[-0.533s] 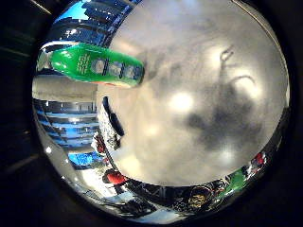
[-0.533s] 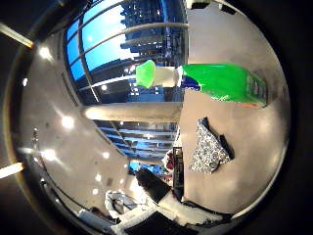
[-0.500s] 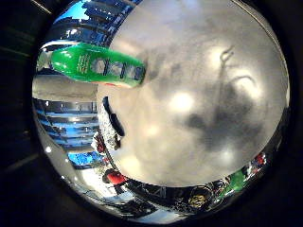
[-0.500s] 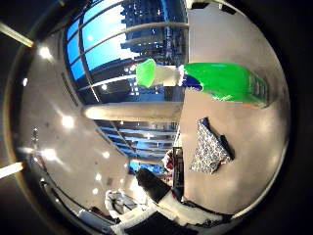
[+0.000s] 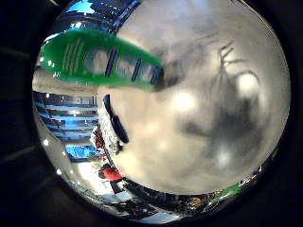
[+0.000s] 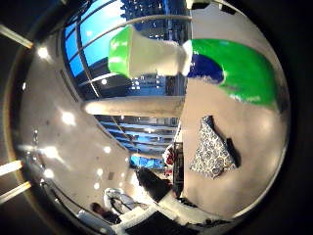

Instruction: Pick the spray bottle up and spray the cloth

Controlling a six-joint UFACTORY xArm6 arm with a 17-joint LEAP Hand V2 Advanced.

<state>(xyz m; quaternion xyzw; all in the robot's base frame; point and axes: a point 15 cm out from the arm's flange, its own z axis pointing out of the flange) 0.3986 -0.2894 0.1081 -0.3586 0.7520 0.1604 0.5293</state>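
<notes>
The spray bottle stands on the pale table (image 5: pixel 208 151) and fills much of both palm views, so it is close to the palm. Its green body (image 5: pixel 104 61) with a label shows in the little finger side view. The thumb side view shows its white spray head with a green nozzle (image 6: pixel 146 54). The black-and-white patterned cloth (image 6: pixel 212 149) lies flat on the table beyond the bottle, apart from it; in the other view it appears edge-on as a dark strip (image 5: pixel 113 125). A white finger with a black tip shows clearly at the bottom of the thumb side view.
Dark shadows fall on the table beside the bottle (image 5: pixel 227 104). Past the table's edge are tall windows (image 6: pixel 98 34) and room clutter (image 5: pixel 118 179). Bare tabletop spreads out on the side of the bottle away from the cloth.
</notes>
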